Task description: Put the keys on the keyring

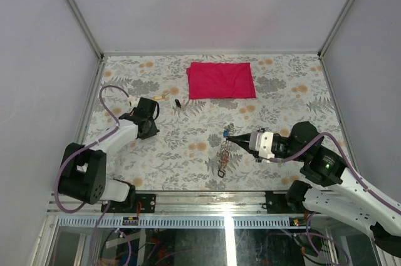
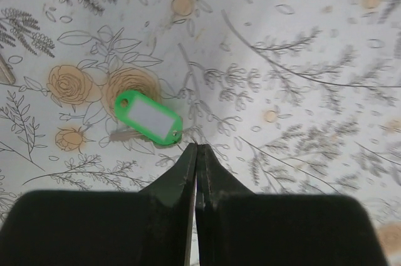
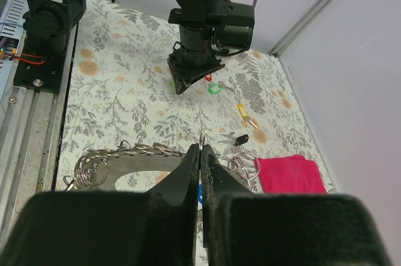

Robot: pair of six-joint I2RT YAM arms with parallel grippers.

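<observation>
Left gripper (image 2: 196,147) hung shut, empty, over the green key (image 2: 148,117); right gripper (image 3: 201,147), shut, seemingly nipped the keyring's (image 1: 222,155) thin wire, which might have slipped.

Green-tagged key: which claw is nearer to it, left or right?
Left. The left claw sits just short of the green-tagged key, not touching it; the right claw is far off, beside the metal rings.
</observation>
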